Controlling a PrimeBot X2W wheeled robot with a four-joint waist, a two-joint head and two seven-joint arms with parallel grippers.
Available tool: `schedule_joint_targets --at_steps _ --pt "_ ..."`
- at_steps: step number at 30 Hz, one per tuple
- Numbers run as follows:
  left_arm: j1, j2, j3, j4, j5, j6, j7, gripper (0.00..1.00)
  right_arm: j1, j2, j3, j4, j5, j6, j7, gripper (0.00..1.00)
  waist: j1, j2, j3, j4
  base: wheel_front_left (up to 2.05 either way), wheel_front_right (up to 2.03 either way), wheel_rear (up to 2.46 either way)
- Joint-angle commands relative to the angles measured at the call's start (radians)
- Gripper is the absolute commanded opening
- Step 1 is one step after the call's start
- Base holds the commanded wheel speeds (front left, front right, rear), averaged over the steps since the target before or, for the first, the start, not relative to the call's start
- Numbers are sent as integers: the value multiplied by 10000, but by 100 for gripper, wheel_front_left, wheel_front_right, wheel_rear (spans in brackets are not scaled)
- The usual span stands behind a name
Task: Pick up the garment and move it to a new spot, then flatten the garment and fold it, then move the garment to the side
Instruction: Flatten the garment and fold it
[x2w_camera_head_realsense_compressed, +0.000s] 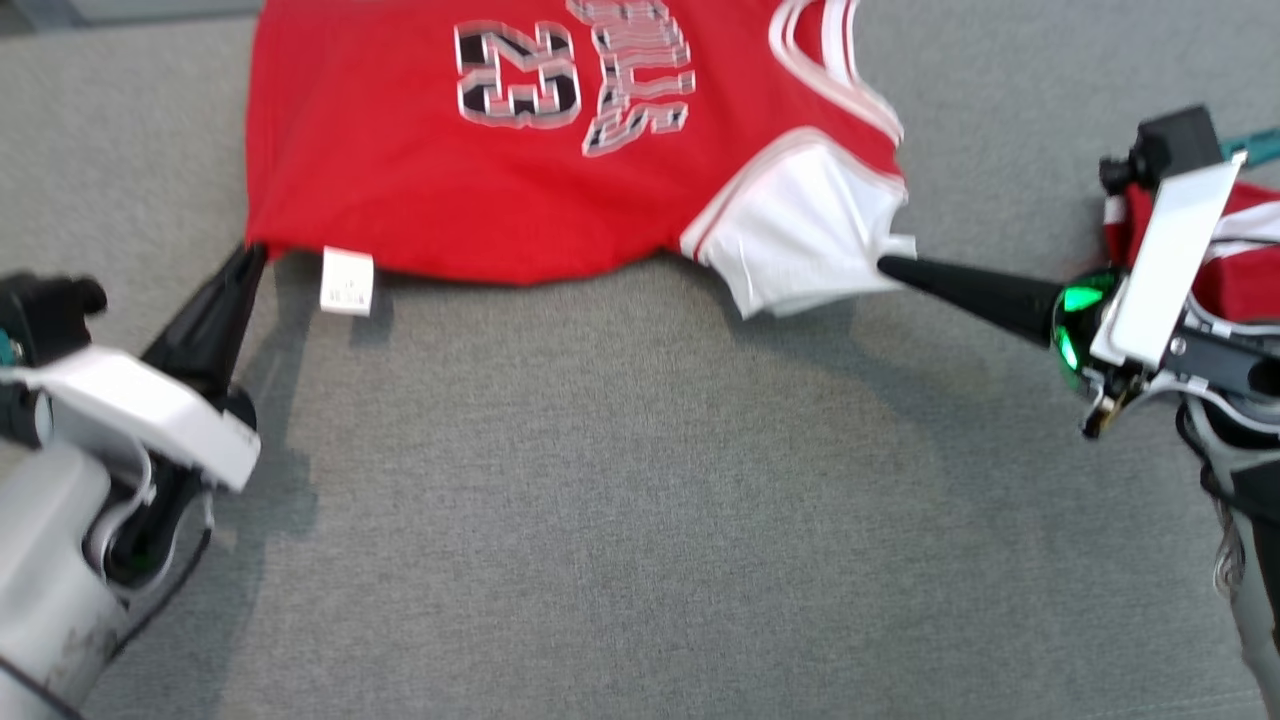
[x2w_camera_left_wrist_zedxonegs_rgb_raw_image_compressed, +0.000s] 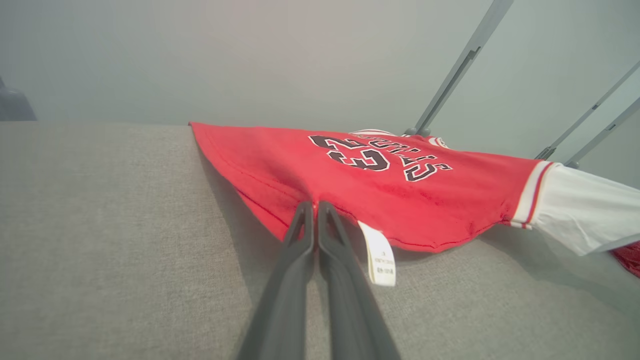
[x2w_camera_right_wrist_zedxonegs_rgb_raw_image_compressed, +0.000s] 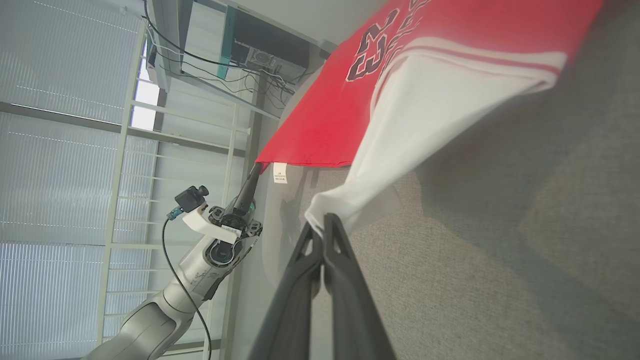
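At the jersey's near left corner, the left gripper (x2w_camera_head_realsense_compressed: 250, 255) had its fingers pressed together on the red hem. The jersey (x2w_camera_head_realsense_compressed: 420, 190) itself lay number-side up over the grey table (x2w_camera_head_realsense_compressed: 640, 500), its near edge lifted a little, a white label (x2w_camera_head_realsense_compressed: 347, 282) dangling from that edge. At the jersey's white sleeve (x2w_camera_head_realsense_compressed: 810, 235), the right gripper (x2w_camera_head_realsense_compressed: 885, 265) pinched the cloth's rim

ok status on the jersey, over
Left hand shut on jersey hem corner. Right hand shut on white sleeve. Print side up, stretched between them. Care tag dangling nearby.
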Motion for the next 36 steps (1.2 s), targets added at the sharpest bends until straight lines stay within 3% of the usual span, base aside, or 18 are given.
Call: schedule_joint_targets --at_steps 1,7,17,32,33,34,35,36 --pt "247 497 591 -187 136 -38 -88 0 370 -139 -31 -378 119 73 90 0 0 -1 -926 74 0 0 0" --pt "2175 601 1239 -553 348 -38 -88 0 1774 -229 -83 -690 287 73 217 0 0 -1 -1987 84 0 0 0" --pt "4377 8 2361 -875 821 -38 -89 0 3577 -344 -183 -1234 372 73 362 0 0 -1 -2941 234 0 0 0" --pt "5754 -424 3037 -891 1403 -38 -89 0 5043 -379 -305 -1672 70 73 660 0 0 -1 -3096 341 0 0 0" --pt "5764 -497 3046 -833 1451 -38 -89 2 5083 -350 -292 -1657 -69 73 581 8 0 -1 -3080 338 0 0 0" --pt "5781 -577 3039 -745 1483 -38 -89 31 5133 -309 -260 -1624 -201 73 522 46 0 -1 -3061 333 0 0 0" --pt "5787 -660 3039 -666 1525 -38 -89 68 5177 -261 -233 -1595 -335 73 446 100 0 -1 -3038 327 0 0 0" --pt "5786 -750 3067 -610 1563 -38 -89 100 5217 -200 -213 -1554 -443 73 373 100 0 -1 -3017 321 0 0 0"
